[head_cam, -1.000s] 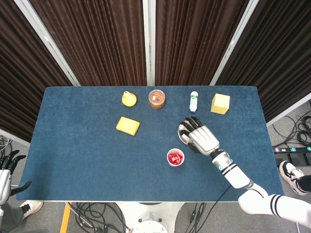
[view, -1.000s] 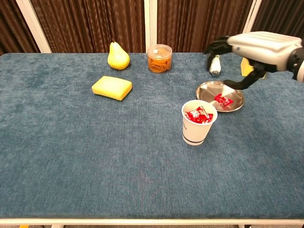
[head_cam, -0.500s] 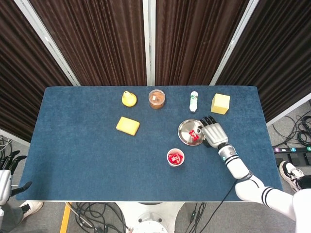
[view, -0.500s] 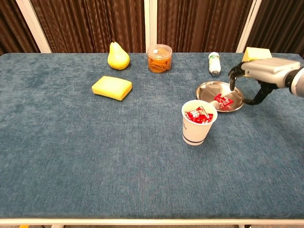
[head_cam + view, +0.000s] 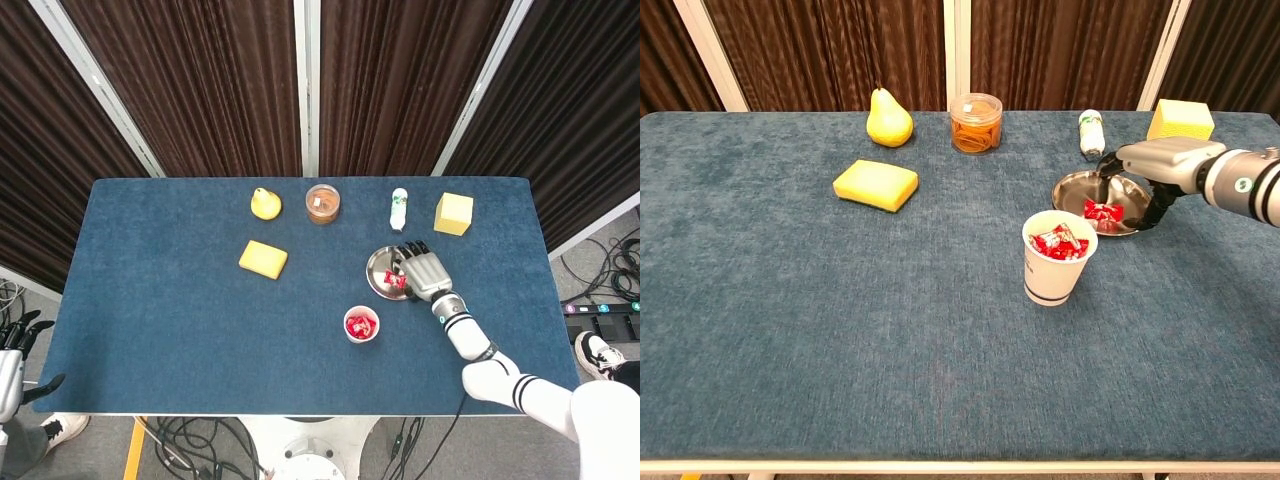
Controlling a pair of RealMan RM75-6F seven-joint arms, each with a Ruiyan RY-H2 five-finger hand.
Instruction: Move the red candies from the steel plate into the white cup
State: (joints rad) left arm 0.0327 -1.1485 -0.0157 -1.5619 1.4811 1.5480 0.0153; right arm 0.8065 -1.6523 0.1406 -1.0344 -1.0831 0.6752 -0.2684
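Note:
The steel plate lies right of the table's centre with one red candy on it. Just in front of it stands the white cup, holding several red candies. My right hand hangs low over the plate's right side. Its fingers reach down behind the candy and the thumb curls in front, with a gap around the candy. My left hand hangs off the table's left edge, fingers apart and holding nothing.
Along the back of the table are a yellow pear, a jar of orange bits, a small bottle and a yellow block. A yellow sponge lies at mid-left.
My right hand has dropped from above the plate and come in low over its right side, its fingers now around the candy. The candy has shifted slightly on the plate.

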